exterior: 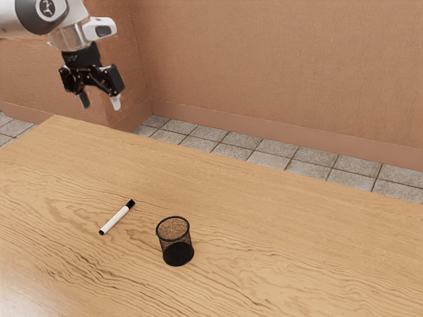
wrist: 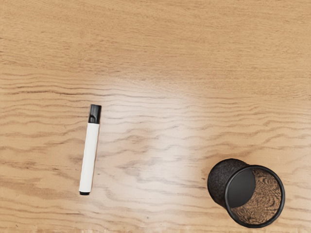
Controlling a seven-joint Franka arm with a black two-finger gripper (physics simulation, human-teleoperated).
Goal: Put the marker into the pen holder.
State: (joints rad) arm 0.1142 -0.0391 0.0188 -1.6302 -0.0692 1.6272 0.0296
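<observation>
One slim, black-capped white marker: your reach comes first.
Black two-finger jaws: released; align, lower astride it.

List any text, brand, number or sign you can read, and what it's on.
Readable text: none.
Arm: light mark on a round dark badge, too small to make out.
Marker: no lettering visible on the white barrel or black cap.
Pen holder: no label or number visible.
</observation>
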